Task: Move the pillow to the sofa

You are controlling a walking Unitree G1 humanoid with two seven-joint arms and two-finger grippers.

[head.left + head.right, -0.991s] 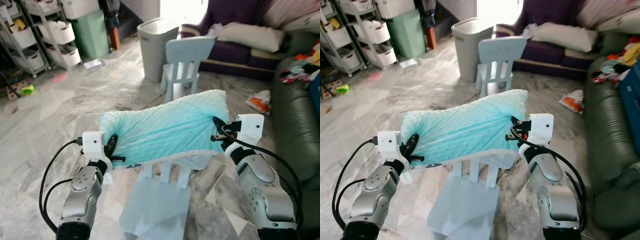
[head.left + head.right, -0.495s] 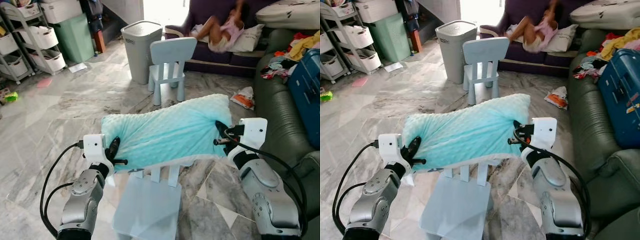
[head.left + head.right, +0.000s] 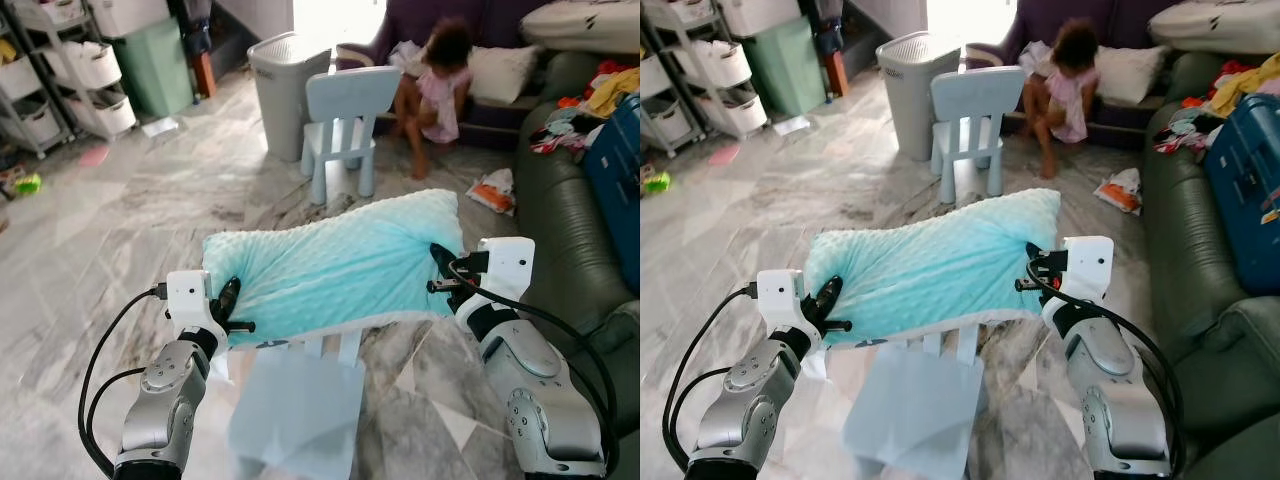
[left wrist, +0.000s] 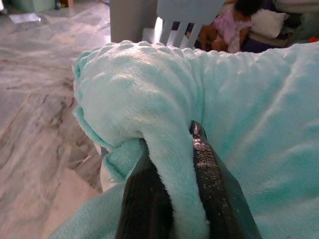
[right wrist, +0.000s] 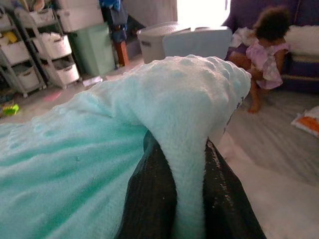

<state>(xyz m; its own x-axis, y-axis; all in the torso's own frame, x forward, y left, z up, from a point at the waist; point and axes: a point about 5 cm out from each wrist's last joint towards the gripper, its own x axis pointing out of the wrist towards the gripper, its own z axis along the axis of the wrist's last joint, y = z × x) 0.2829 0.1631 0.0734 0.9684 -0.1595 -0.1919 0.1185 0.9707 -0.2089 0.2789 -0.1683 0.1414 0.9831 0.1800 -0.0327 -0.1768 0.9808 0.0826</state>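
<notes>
Marble floor point(image 3: 120, 220); pincers (left point(image 3: 226, 298), right point(image 3: 437, 268)) pinching pillow point(image 3: 330, 265) ends.

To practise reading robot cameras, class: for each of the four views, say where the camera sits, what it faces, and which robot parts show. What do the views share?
Left eye: head, looking down at pillow, both arms, left gripper, right gripper.
Right eye: same head, same scene.
Left wrist: along fingers pinching pillow.
Right wrist: along fingers pinching pillow.
Shared: pillow, chair, person.
</notes>
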